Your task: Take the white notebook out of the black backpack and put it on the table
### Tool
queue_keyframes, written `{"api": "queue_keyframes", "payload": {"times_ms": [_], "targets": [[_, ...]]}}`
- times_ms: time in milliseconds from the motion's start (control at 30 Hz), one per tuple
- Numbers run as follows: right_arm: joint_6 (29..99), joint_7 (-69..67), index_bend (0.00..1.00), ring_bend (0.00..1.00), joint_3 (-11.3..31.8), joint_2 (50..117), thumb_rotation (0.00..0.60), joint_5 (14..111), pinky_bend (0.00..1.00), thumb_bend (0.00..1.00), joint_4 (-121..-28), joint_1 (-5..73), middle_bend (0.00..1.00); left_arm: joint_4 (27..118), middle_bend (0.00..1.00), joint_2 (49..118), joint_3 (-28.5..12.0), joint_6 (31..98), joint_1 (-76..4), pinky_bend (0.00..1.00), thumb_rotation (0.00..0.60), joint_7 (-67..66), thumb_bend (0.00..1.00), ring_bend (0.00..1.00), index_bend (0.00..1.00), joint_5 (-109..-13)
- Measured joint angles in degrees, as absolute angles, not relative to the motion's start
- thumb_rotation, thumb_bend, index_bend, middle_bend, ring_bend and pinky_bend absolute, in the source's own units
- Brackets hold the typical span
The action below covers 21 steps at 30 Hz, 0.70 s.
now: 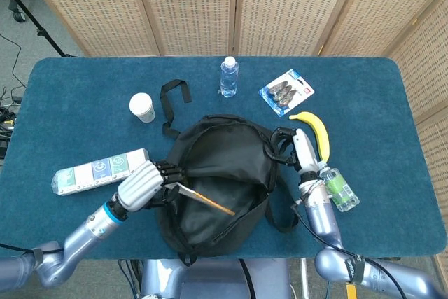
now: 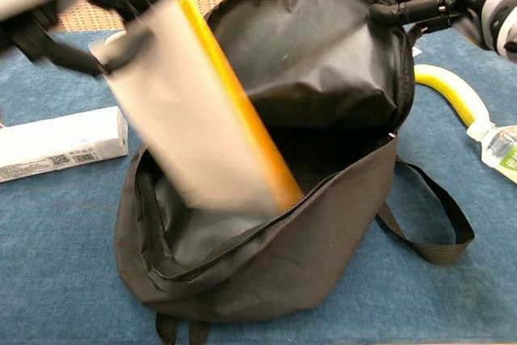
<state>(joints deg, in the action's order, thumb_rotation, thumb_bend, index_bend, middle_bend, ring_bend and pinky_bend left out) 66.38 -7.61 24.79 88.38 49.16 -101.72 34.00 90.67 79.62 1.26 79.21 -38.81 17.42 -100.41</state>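
The fingers of the left hand [image 1: 140, 185] are closed on one end of the white notebook [image 2: 190, 111], holding it tilted so that its lower end points down into the mouth of the black backpack [image 1: 217, 194]. In the chest view the notebook is blurred: a pale cover with an orange-yellow edge along one side, its lower corner dipping behind the bag's near rim while the rest stands clear above the opening. From the head view it shows only as a thin slanted line with an orange edge, running from the left hand across the bag's open mouth.

The right hand [image 1: 297, 150] has its dark fingers [image 2: 416, 6] curled on the backpack's upper right rim, holding the flap up so the bag stays open. The visible inside of the backpack is dark lining; whether anything else lies in it cannot be told.

The bag sits on the blue table [image 1: 70, 103]. To its left lies a long flat box [image 1: 102, 170], with a white paper cup [image 1: 142, 107] further back. A water bottle [image 1: 229, 77] stands behind the bag, and a blister pack [image 1: 286, 92] lies to its right. A banana [image 1: 316, 132] rests just beside the right hand, and a small green bottle [image 1: 338, 187] lies on its side near the right wrist.
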Motion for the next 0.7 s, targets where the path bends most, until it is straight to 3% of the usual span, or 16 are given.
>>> {"api": "queue_keyframes", "payload": {"times_ms": [233,433,700], "targets": [[66.2,-7.5,0.69,0.54,23.6,89.1,0.6,50.6,0.62,0.83,-100.7,33.7,0.67,92.6,0.54,70.7,-1.8,84.7,-36.5,0.59,0.6,22.2,0.61,0.52,0.79,-98.7],[65.9,-7.6,0.69,0.54,22.9,89.6,0.6,51.1,0.62,0.83,-100.3,33.4,0.67,90.4,0.54,67.1,-4.0,86.9,-34.6,0.59,0.6,25.2,0.61,0.52,0.79,-95.9],[65.1,-6.9,0.69,0.54,21.6,90.8,0.6,52.2,0.62,0.83,-99.4,33.4,0.67,77.7,0.54,67.3,-4.9,81.5,-33.0,0.59,0.6,27.0,0.61,0.52,0.79,-87.5]]}}
